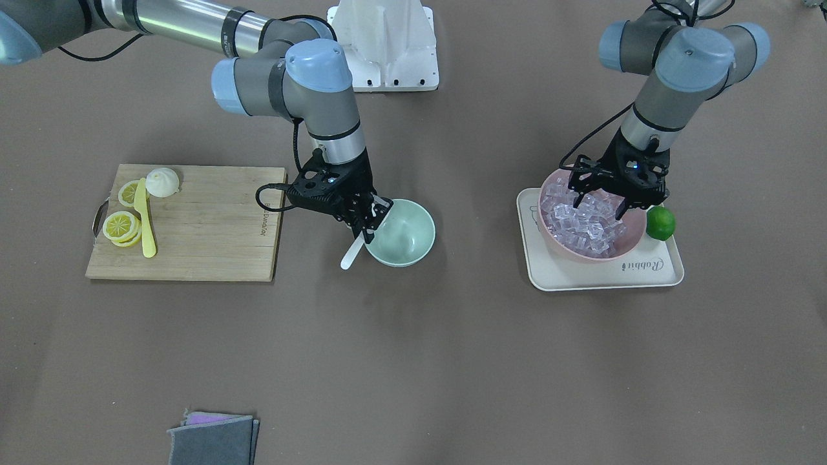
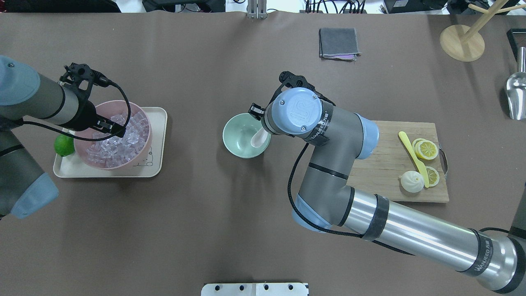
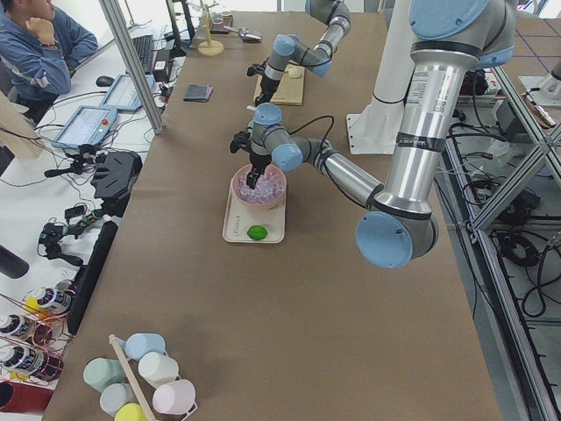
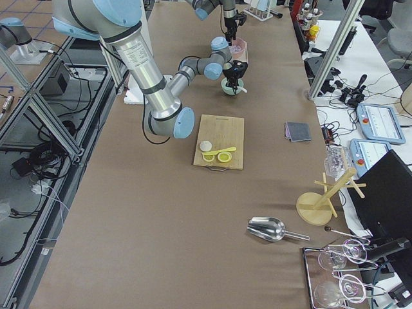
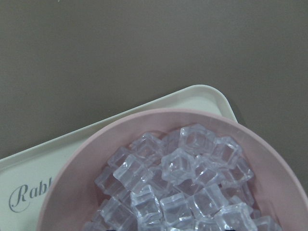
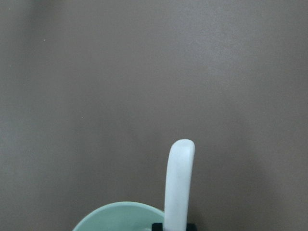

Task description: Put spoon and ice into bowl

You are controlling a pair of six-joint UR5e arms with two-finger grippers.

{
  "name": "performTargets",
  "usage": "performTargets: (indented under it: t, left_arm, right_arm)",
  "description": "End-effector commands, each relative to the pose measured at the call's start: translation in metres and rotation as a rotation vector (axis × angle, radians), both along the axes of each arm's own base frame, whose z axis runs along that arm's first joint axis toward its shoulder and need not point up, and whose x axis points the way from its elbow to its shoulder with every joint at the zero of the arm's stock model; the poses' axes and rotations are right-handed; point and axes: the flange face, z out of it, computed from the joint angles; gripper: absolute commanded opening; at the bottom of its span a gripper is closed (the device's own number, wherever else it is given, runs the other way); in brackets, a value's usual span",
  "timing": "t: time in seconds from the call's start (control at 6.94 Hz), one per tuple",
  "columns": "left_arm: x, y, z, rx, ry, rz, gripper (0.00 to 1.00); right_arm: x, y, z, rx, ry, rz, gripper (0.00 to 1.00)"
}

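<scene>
Jaws of the right gripper are pinched on the spoon, scoop in the bowl; left gripper jaws are spread over ice, none yet taken.

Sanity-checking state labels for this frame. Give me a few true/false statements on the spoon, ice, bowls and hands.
The spoon has its scoop inside the mint-green bowl. True.
The mint-green bowl holds ice. False: none is there; the ice cubes are all in the pink bowl.
The left hand is over the pink bowl. True.
The lime lies in the pink bowl. False: it is on the tray, beside that bowl.
</scene>
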Motion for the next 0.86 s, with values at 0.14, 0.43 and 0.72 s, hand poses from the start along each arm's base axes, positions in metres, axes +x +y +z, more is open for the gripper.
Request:
performTargets:
  t: [0.14,0.43,0.72]
  left_arm:
    - [0.013,0.003,-0.001,-0.002,0.0,0.018,0.8]
    - [0.02,0.003,0.001,-0.007,-0.004,0.027,0.78]
    - [0.021,0.002,0.007,-0.013,-0.015,0.03,0.74]
  right_arm:
    - [-0.013,-0.007,-0.01,-0.036,-0.016,0.085,0.0]
    - [-0.015,-0.006,-0.01,-0.026,-0.014,0.098,0.99]
    - [-0.013,-0.008,-0.013,-0.016,-0.013,0.093,1.0]
